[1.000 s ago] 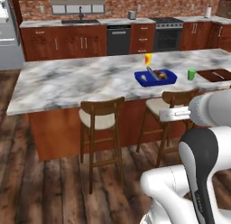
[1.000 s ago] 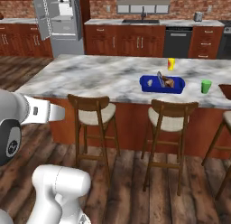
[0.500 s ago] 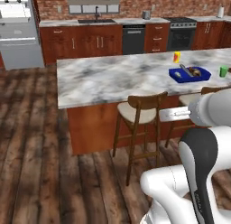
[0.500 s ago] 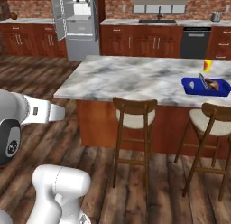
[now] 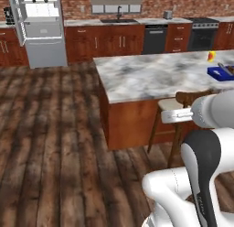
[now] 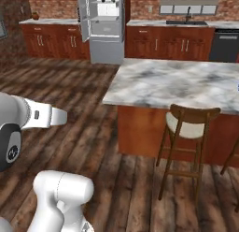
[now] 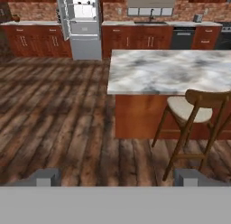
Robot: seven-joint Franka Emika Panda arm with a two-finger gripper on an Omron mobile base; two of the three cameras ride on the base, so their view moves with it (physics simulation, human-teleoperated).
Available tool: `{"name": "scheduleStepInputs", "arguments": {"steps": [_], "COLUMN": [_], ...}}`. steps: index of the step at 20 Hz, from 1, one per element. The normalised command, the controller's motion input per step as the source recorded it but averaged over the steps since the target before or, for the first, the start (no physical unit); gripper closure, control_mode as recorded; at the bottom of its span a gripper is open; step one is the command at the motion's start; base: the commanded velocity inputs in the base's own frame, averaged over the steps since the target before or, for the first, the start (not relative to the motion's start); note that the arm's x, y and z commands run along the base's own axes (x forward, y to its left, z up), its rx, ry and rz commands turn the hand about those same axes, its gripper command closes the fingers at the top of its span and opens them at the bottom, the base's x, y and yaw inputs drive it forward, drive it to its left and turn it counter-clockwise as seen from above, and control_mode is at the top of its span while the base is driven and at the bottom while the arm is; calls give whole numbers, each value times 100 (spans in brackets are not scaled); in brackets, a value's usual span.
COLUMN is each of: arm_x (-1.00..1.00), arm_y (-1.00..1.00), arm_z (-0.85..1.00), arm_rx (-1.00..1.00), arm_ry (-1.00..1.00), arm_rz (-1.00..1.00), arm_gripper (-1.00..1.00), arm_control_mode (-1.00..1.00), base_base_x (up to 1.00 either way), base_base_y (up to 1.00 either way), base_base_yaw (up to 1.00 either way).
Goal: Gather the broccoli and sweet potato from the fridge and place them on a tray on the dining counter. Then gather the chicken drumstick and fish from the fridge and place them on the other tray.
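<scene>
Fridge [image 5: 39,29] at far left, against the back wall, door swung open, pale shelves showing. Presumably left open so the food can be reached. What sits on the shelves is too small to tell; broccoli and sweet potato cannot be made out.

Centre: marble dining surface [image 5: 155,75], one long island. Bare top at the near end. One wooden stool [image 6: 189,133] tucked beneath its edge in the right base view; the edge of a second at the frame's right.

Far right of the left base view: one blue tray [image 5: 221,72] on the surface with something dark in it, unclear what. One yellow object [image 5: 211,56] just beside it. A second tray cannot be found in these views.

Pincer [image 7: 117,177]: two tips wide apart in the hand view, released, nothing between them. It points across the wood floor toward the fridge. My reading: an empty-handed run to fetch the next item, well short of the shelves.
</scene>
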Motion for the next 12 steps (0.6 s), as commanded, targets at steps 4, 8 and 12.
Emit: {"name": "scheduleStepInputs", "arguments": {"steps": [4,8,12], "arm_x": [0,0,0], "arm_y": [0,0,0], "arm_z": [0,0,0], "arm_rx": [0,0,0], "arm_ry": [0,0,0], "arm_rz": [0,0,0], "arm_gripper": [-100,-100,-100], "arm_control_mode": [100,100,100], "base_base_x": [64,89,93], "base_base_y": [94,88,98], "base_base_yaw": [0,-2,-2]}}
